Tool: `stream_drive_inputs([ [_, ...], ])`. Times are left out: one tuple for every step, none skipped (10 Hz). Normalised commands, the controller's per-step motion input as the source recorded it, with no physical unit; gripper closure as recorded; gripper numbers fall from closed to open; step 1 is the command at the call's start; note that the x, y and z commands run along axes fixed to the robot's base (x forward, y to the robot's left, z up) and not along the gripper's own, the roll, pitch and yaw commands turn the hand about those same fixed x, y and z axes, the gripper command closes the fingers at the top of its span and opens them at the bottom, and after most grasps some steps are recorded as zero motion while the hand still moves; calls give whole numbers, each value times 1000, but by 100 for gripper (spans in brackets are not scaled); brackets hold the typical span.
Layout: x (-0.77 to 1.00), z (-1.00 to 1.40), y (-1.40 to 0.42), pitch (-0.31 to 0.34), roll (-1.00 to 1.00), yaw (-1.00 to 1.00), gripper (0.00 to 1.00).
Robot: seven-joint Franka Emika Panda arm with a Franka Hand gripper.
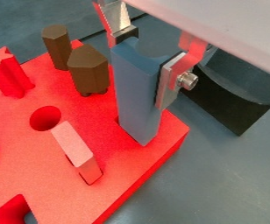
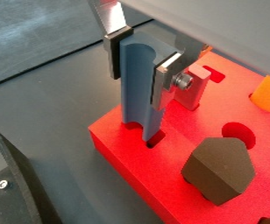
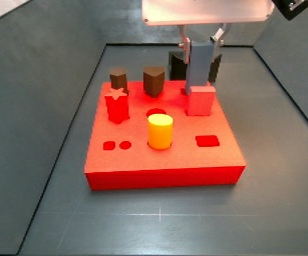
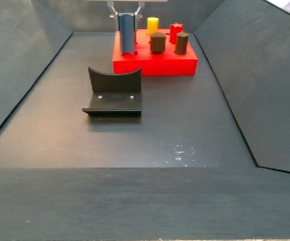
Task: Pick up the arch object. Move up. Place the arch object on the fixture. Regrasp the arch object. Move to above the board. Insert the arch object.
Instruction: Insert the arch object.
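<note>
My gripper point(image 1: 147, 61) is shut on the arch object point(image 1: 138, 96), a blue-grey block held upright with its curved notch facing sideways. Its lower end meets the red board point(image 1: 125, 179) at a small cut-out near the board's edge, seen in a wrist view point(image 2: 152, 136); I cannot tell how deep it sits. Both side views show the gripper point(image 3: 197, 48) point(image 4: 129, 19) with the arch object point(image 3: 197, 68) point(image 4: 129, 38) over the board point(image 3: 184, 165) point(image 4: 167, 64). The dark fixture point(image 4: 114, 91) stands on the floor apart from the board, and also shows in both wrist views point(image 1: 233, 103) point(image 2: 15, 179).
On the board stand two brown pegs point(image 1: 88, 68) point(image 1: 55, 44), a red star peg point(image 1: 6, 72), a red block point(image 1: 76, 156) and a yellow-orange peg point(image 3: 160, 130). A round hole point(image 1: 44, 117) lies beside the arch object. Grey bin walls point(image 4: 35, 71) surround the floor.
</note>
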Motion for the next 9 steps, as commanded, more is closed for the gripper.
stream_drive_inputs([
  [-114, -357, 0, 24, 100, 0, 100],
  [-134, -331, 0, 6, 61, 0, 100],
  [-94, -377, 0, 9, 73, 0, 100],
  [-63, -394, 0, 0, 67, 0, 100],
  [-71, -460, 0, 0, 106, 0, 100],
  [-11, -480, 0, 0, 80, 0, 100],
  [163, -500, -34, -21, 0, 0, 100],
  [160, -471, -63, -57, 0, -23, 100],
  [0, -246, 0, -130, -103, 0, 100],
])
